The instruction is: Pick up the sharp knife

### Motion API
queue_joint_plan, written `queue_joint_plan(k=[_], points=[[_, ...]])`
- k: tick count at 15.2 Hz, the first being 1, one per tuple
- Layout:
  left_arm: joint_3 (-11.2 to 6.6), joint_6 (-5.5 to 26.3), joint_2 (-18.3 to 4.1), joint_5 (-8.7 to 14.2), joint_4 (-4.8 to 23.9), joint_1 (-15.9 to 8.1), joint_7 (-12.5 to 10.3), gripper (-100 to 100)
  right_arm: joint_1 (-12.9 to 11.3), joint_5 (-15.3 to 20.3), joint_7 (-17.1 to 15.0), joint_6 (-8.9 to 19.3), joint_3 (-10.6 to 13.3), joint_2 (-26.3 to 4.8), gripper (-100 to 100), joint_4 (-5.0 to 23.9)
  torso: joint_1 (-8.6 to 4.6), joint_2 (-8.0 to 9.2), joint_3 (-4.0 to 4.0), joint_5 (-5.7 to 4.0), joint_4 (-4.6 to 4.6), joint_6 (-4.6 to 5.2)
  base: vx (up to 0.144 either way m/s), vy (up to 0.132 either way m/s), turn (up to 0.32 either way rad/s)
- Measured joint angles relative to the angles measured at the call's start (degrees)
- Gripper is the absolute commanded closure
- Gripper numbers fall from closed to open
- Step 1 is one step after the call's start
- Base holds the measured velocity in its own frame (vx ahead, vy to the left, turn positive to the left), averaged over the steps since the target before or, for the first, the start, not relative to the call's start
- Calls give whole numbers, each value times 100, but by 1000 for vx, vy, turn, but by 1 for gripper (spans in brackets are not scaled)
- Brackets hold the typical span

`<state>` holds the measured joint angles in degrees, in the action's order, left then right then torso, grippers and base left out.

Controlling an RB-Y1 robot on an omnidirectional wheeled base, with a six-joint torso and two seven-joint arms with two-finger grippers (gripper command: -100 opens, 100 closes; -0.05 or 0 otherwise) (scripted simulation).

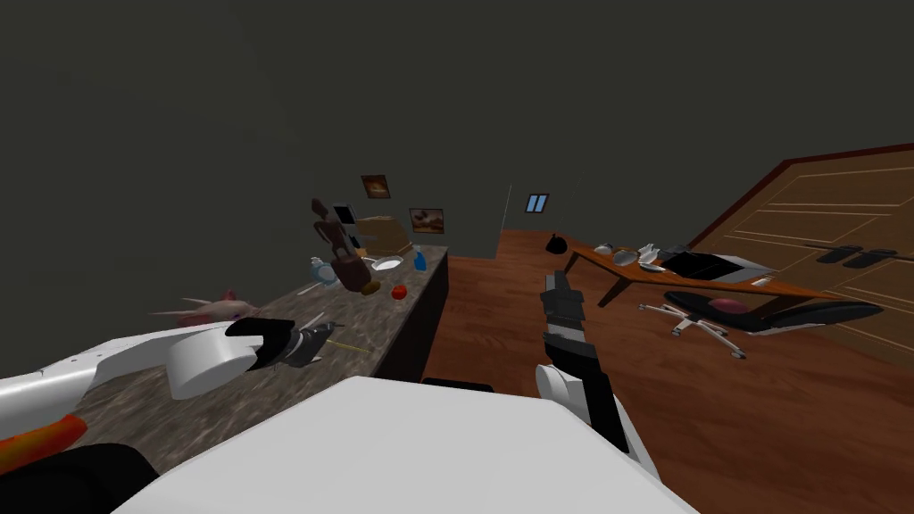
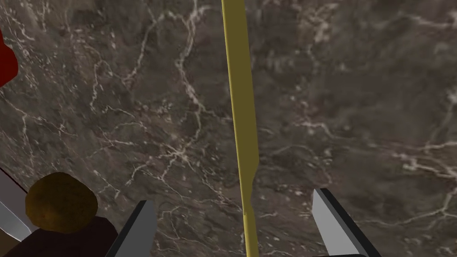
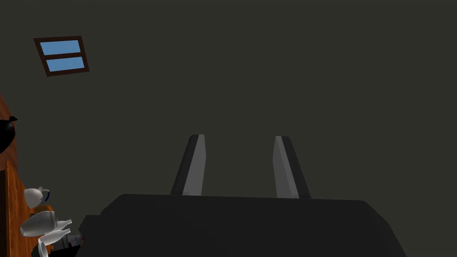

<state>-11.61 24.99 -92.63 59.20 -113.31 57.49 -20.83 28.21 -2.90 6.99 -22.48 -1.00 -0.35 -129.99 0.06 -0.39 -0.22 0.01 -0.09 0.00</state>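
A long, thin yellow knife [image 2: 238,111] lies flat on the dark marbled counter [image 2: 357,89]. Its narrower end runs back between the fingers of my left gripper [image 2: 232,198], which hangs open just above it, one finger on each side without touching. In the head view the left gripper [image 1: 326,328] is over the counter's near part, with the knife [image 1: 353,346] a faint yellow line past its tips. My right gripper [image 1: 558,281] is held up over the wooden floor, its fingers [image 3: 196,165] open with nothing between them.
Beside the left gripper sit a brown round thing [image 2: 61,203], the grey edge of a plate and a red thing [image 2: 6,62]. Farther along the counter [image 1: 393,330] are a tomato [image 1: 399,292], the plate [image 1: 386,264] and a blue bottle [image 1: 419,260]. A desk [image 1: 785,287] and chair [image 1: 759,317] stand right.
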Motion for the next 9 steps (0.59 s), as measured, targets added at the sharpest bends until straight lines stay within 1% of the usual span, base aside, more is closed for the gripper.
queue_joint_plan(k=[3,9], points=[[-150,282,-318,253,-119,204,-89,-100,0,0,0,0,0,0,0,0,-3,0,0,-1,0,0,56,-4,11],[-359,804,-927,746,-281,502,-247,-100,0,0,0,0,0,0,0,0,-2,2,1,0,0,0,54,-2,9]])
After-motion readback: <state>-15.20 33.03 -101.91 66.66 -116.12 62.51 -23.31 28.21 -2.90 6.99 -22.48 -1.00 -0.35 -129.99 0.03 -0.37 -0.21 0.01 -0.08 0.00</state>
